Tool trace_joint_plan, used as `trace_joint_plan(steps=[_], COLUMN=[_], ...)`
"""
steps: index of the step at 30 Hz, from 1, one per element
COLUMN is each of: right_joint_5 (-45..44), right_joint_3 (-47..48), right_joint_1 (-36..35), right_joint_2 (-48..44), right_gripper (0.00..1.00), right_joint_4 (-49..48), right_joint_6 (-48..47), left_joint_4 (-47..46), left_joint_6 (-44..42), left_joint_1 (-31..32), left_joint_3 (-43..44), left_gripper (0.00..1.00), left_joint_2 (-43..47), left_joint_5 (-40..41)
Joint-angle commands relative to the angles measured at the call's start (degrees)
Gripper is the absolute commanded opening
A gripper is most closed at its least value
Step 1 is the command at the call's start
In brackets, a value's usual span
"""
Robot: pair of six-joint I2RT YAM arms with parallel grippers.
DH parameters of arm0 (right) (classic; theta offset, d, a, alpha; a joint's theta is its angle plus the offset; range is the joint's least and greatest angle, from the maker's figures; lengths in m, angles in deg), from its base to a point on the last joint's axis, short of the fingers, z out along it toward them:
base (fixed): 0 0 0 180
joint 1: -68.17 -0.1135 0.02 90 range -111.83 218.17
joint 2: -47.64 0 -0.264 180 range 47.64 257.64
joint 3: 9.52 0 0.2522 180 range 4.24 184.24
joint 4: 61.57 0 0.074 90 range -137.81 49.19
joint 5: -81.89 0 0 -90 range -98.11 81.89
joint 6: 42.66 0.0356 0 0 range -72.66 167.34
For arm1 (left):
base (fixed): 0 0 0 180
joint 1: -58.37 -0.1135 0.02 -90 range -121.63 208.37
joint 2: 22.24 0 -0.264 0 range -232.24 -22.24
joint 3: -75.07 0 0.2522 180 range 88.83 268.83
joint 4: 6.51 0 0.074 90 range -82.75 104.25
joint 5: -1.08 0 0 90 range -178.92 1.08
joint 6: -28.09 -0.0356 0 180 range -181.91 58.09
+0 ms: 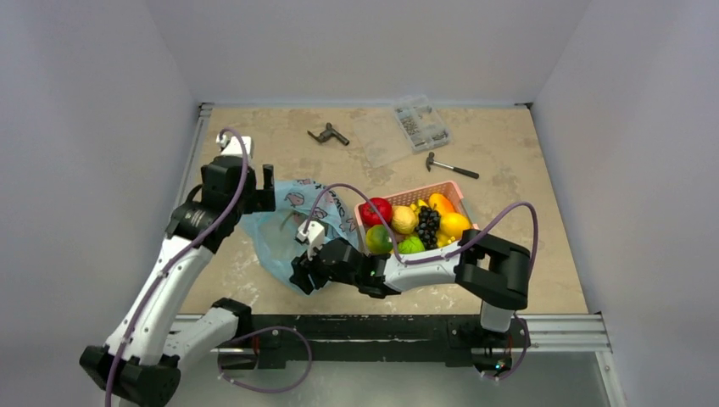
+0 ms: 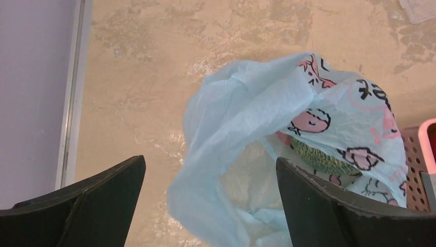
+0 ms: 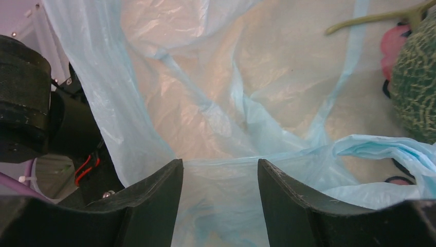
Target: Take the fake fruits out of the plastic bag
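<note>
- Only one grey-green netted plastic melon (image 3: 416, 87) shows — inside the one thin pale-blue plastic bag (image 2: 241, 113).
- Left gripper (image 2: 208, 162): wide open, empty.
- Right gripper (image 3: 220, 164): part-open, bag film between its fingers.

A: Where is there room to pass?
B: Bare surface (image 2: 144, 77) lies left of the plastic bag (image 2: 247, 108). The bag's mouth gapes under the left pincer (image 2: 210, 162), which is spread wide.
A: And what stands in the way?
B: The pink basket (image 1: 449, 191) crowds the bag's right side. Loose film lies across the gap of the spread right pincer (image 3: 220, 164), with the netted melon (image 3: 416, 92) beyond.
</note>
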Motion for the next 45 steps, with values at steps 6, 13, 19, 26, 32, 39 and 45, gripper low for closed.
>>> trace_joint_plan(steps=[6, 13, 19, 26, 32, 39, 45], right_joint_5=[3.55, 2.56, 2.49, -2.72, -5.42, -9.79, -16.13], right_joint_3=[-1.25, -1.93, -2.63, -6.01, -4.63, -2.62, 3.07], right_joint_1=[-0.05, -0.03, -0.05, -0.03, -0.03, -0.28, -1.00], right_joint_2=[-0.66, -0.54, 0.11, -4.93, -8.49, -9.88, -9.40], right_gripper=[0.55, 0.55, 0.53, 0.52, 0.53, 0.56, 0.66], right_joint_4=[-3.86, -4.16, -5.30, -6.60, -2.04, 2.95, 8.63], right_joint_6=[3.24, 3.06, 3.51, 2.41, -0.11, -4.09, -13.22], left_joint_4=[-8.50, -2.87, 0.46, -0.89, 1.99, -3.59, -13.34], left_joint_6=[-16.49, -15.67, -10.37, -1.11, -8.28, -12.63, -12.27], left_joint_1=[0.25, 0.17, -0.54, -0.71, -0.79, -0.79, -0.80], left_joint_3=[3.24, 6.68, 11.80, 17.95, 8.56, -2.54, -12.26], left_gripper=[1.00, 0.40, 0.00, 0.00, 0.00, 0.00, 0.00], left_joint_2=[-20.60, -30.58, -21.65, -11.54, -9.52, -3.99, 8.95], left_joint_5=[-7.63, -12.38, -19.28, -44.55, -33.60, -21.80, -21.34])
